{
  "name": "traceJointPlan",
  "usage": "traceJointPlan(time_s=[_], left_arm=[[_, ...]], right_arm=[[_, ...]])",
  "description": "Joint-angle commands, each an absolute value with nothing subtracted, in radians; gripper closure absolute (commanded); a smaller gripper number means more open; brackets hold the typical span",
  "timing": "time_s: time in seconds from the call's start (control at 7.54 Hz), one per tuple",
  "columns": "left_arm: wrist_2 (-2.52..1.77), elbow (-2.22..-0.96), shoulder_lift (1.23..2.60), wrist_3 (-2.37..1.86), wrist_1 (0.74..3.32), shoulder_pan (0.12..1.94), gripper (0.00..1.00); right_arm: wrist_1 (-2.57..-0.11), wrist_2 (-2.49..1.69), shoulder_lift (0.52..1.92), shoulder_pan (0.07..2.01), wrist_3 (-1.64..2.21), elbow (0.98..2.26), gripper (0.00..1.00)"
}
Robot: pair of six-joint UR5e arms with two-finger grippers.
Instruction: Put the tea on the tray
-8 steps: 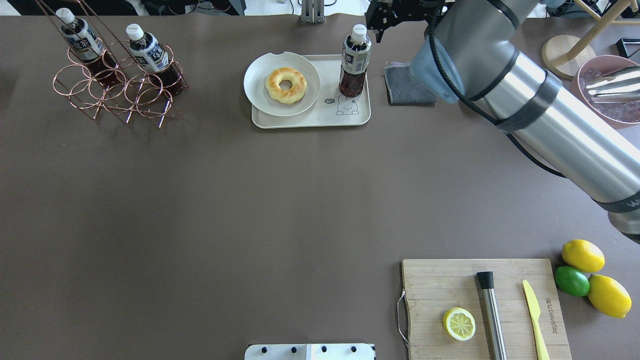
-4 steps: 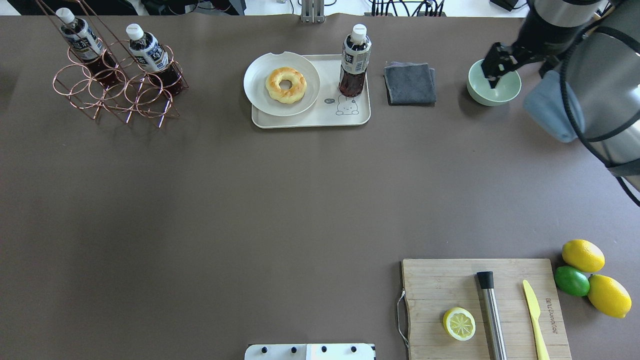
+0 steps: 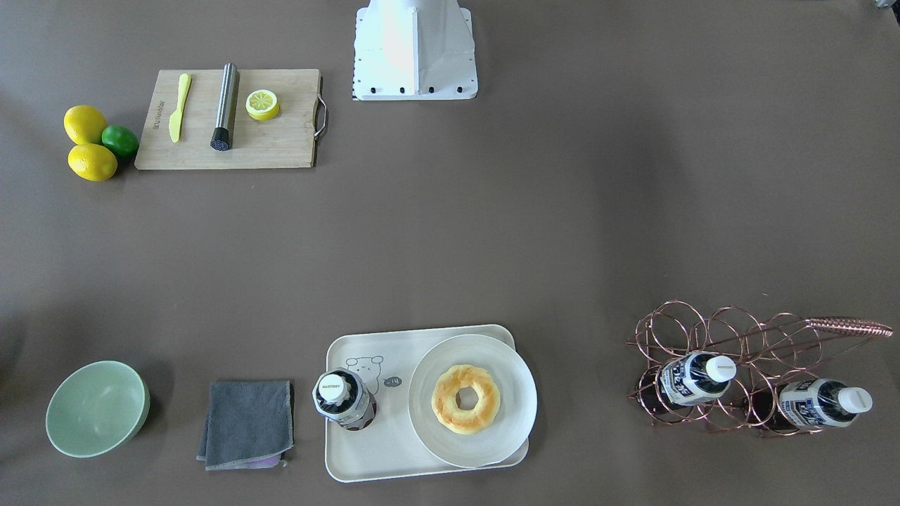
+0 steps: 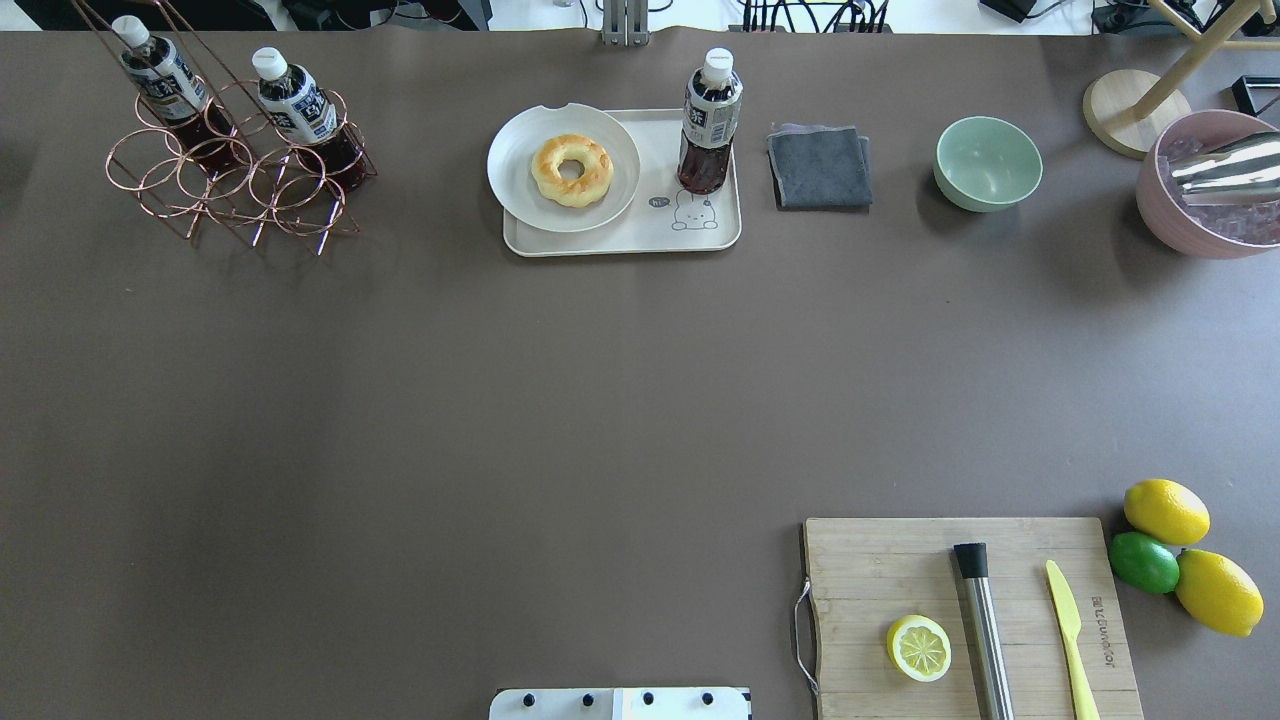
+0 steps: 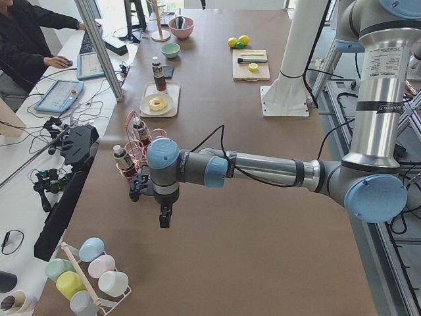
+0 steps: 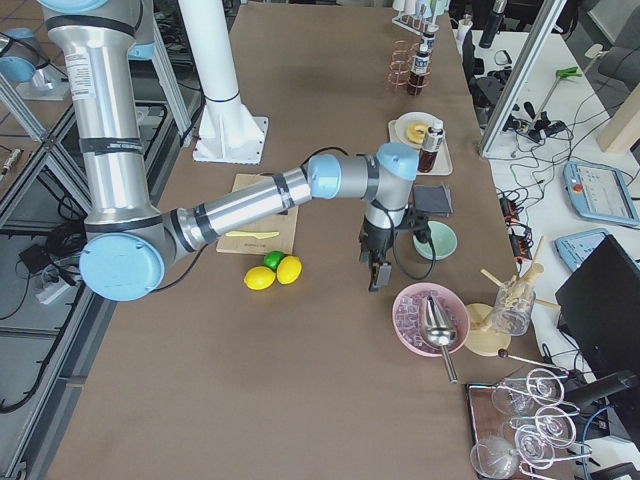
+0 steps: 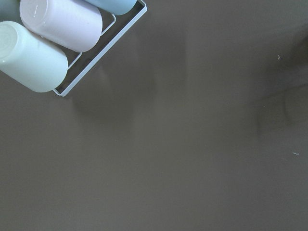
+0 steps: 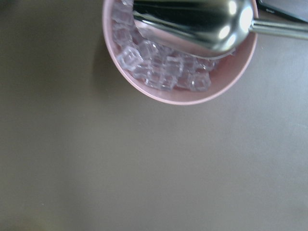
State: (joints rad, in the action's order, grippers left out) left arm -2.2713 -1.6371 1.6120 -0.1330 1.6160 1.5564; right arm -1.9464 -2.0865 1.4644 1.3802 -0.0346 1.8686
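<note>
- The tea bottle (image 4: 710, 120) stood upright on the tray (image 4: 620, 240), in the tray's 2 o'clock corner in the overhead view; its white cap was on and nothing gripped it.
- A round white plate (image 4: 515, 140) bearing a ring doughnut (image 4: 572, 170) covered the tray's 9 o'clock half and overhung that edge; the printed bear lay at the bottle's 6 o'clock.
- A folded grey cloth (image 4: 818, 167) lay just beside the tray at 3 o'clock; a pale green bowl (image 4: 987, 163) sat further out the same way.
- A copper wire rack (image 4: 230, 190) stood well apart at the tray's 9 o'clock; two alike bottles (image 4: 300, 110) leaned in it.
- The left arm's fingers (image 5: 163, 220) pointed down over bare bench between the wire rack and a rack of pastel cups (image 7: 38, 57); only the side view showed them, so I cannot tell whether they were apart or together.
- The right arm's fingers (image 6: 375, 275) hung near a pink bowl (image 8: 192, 98) of ice cubes with a steel scoop (image 8: 192, 21); again I cannot tell their state.
</note>
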Motion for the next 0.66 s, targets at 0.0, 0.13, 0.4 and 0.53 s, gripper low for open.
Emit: traceJointPlan(time_s=[0.0,0.13,0.4,0.53], left_arm=[[-2.281,-1.635,1.605,-0.132,1.612,1.562,0.03],[-2.281,-1.643,1.580,-0.132,1.617,1.572,0.03],[-2.281,-1.646,1.578,-0.132,1.611,1.582,0.03],[-2.281,-1.643,1.578,-0.132,1.608,1.582,0.03]], right_arm=[[-1.773,-2.268,1.566,1.593,-0.289,1.629,0.00],[-1.679,-2.272,1.568,1.618,-0.293,1.549,0.00],[-1.651,-2.295,1.569,1.641,-0.290,1.531,0.00],[-1.651,-2.296,1.569,1.650,-0.290,1.539,0.00]])
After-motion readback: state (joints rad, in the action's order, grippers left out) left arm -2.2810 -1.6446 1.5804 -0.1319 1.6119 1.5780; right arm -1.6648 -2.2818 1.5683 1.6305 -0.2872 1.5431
